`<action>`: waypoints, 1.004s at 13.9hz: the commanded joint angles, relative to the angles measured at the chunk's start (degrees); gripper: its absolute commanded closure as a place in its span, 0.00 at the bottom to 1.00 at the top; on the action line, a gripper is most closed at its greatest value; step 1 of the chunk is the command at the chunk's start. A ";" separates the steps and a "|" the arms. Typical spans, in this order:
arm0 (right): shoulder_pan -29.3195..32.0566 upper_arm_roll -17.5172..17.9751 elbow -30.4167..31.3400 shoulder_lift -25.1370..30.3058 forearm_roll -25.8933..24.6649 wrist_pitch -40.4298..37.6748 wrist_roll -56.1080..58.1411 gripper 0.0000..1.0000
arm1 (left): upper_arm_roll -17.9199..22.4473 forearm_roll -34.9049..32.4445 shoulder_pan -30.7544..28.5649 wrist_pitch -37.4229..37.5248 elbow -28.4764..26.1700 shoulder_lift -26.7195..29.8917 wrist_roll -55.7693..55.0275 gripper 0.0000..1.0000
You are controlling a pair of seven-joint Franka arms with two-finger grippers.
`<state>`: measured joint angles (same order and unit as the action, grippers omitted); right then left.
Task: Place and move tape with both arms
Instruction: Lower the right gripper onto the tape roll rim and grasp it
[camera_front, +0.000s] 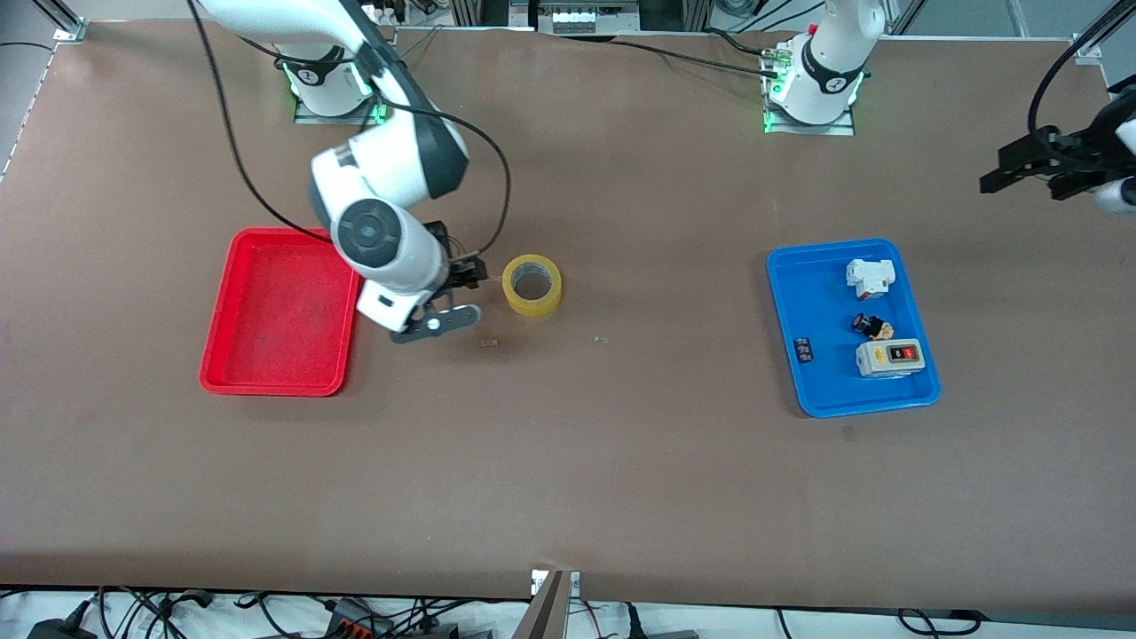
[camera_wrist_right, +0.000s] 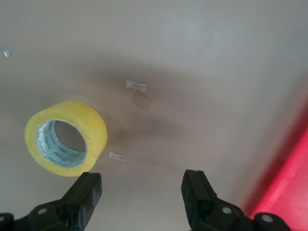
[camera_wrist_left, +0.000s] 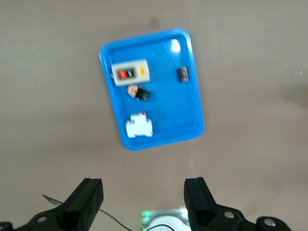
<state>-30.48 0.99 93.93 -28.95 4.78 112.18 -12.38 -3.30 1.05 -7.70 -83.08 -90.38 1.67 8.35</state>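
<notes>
Red tray (camera_front: 266, 355) is lying empty toward the right arm's end of the brown table (camera_front: 568, 461). Blue tray (camera_front: 821, 390) is sitting toward the left arm's end, holding a white breaker (camera_front: 869, 277), a grey switch box (camera_front: 890, 358), a small dark part (camera_front: 871, 326) between them, and a black chip (camera_front: 804, 350).

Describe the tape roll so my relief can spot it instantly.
Find the red tray at the right arm's end of the table. Beside it, toward the middle, just past the right tool, the tape lies flat: a yellow ring, the largest loose item outside the trays.

High front camera over the whole table (camera_front: 568, 497); both wrist cameras downward, sharing its blue tray (camera_wrist_left: 192, 86) and tape (camera_wrist_right: 67, 139).
</notes>
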 commanded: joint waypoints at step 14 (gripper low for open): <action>-7.76 -0.37 -0.59 -9.98 1.02 8.40 -13.02 0.09 | 5.85 1.15 6.82 -3.84 1.88 -2.46 0.53 0.00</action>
<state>-38.09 0.77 93.92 -38.24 4.78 120.09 -24.73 1.57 1.50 -2.08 -87.91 -89.96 0.16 8.34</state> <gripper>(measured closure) 0.031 0.000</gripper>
